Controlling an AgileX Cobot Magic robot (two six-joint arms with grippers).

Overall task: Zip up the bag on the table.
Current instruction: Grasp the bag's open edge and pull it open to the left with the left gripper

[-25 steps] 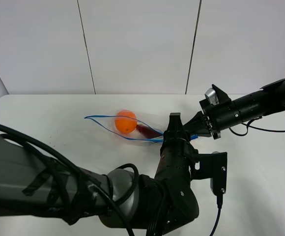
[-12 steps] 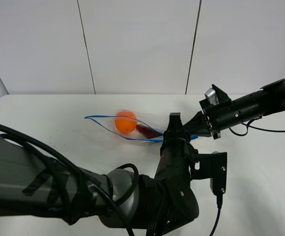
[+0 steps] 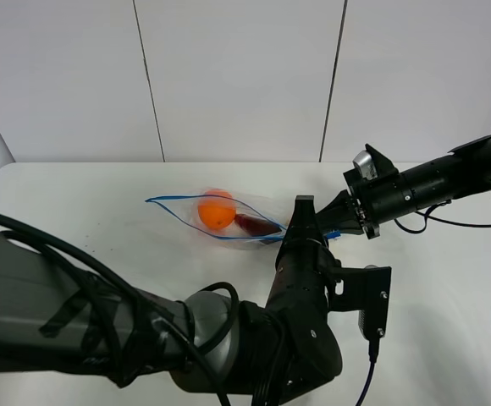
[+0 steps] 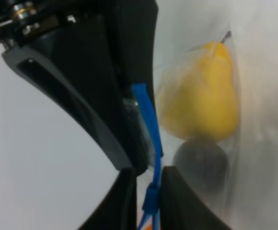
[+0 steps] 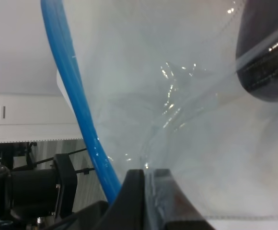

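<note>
White bench (image 3: pixel 76 211). Bag (image 3: pixel 254 211) lies mid-bench, toward the far edge. Its long axis runs left-right in the high view, dipping slightly to the right, with the pointed end aiming left. My left pincer (image 4: pixel 146 191) is clamped on the bag's blue zipper strip (image 4: pixel 146 115) at the right end. My right pincer (image 5: pixel 147 191) is pinched on clear plastic just beside it. The 2 strip halves spread apart leftward. Inside: orange toy (image 3: pixel 216 211), yellow pear (image 4: pixel 201 96), dark purple piece (image 3: pixel 254 225).
</note>
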